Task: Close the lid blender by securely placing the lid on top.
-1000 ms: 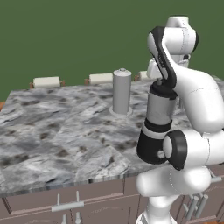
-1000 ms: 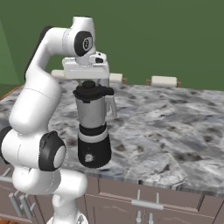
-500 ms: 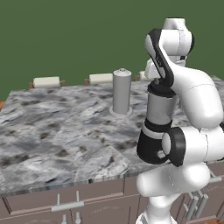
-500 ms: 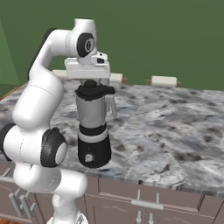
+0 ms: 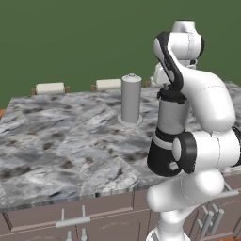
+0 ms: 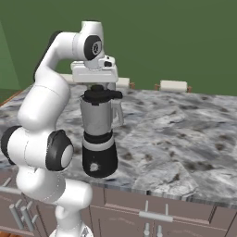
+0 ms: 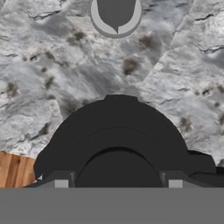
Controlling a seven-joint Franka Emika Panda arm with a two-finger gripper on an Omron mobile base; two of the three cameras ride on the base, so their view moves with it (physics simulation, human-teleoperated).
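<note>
The blender (image 6: pixel 99 134) is stood at the counter's (image 6: pixel 185 139) front edge, its base half hidden by the arm in the left view, the lid (image 6: pixel 99 95) is held just over its jar, and the gripper (image 6: pixel 96 86) above is largely masked, its jaw spread indiscernible.

Marble counter (image 5: pixel 56 141) bears blender (image 6: pixel 98 134), grey cylinder (image 5: pixel 131 100).

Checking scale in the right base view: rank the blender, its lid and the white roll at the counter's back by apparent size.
1. blender
2. lid, though it is much nearer the camera than the roll
3. white roll
</note>
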